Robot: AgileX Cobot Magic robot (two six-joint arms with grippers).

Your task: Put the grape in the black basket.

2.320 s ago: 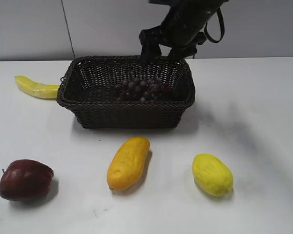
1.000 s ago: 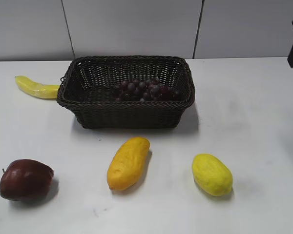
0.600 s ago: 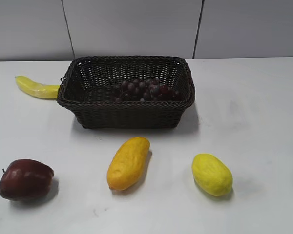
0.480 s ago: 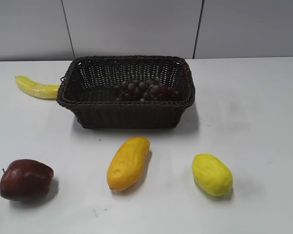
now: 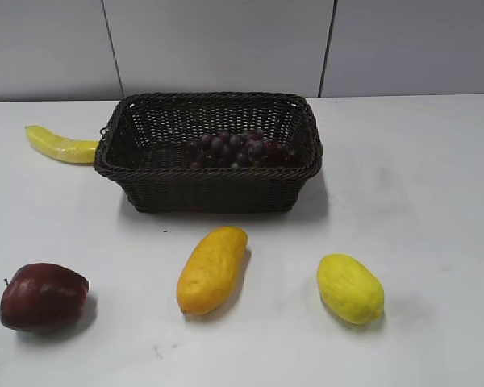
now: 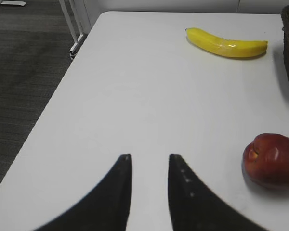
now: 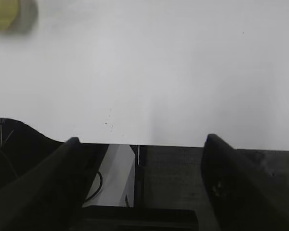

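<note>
Lying inside the black basket [image 5: 153, 173], the grape [image 5: 240, 150].

grape [image 5: 240, 150] in basket [image 5: 210, 190], banana [image 5: 60, 145] left of it

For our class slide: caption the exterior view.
Grape rests inside the black basket; no arm in view.

white table [image 5: 419, 177] — yellow banana [image 5: 60, 144] at far left; dark red apple [image 5: 42, 297] near front-left; orange oblong fruit [image 5: 212, 269] front centre; yellow oblong fruit [image 5: 350, 288] to its right — all well apart.
</note>
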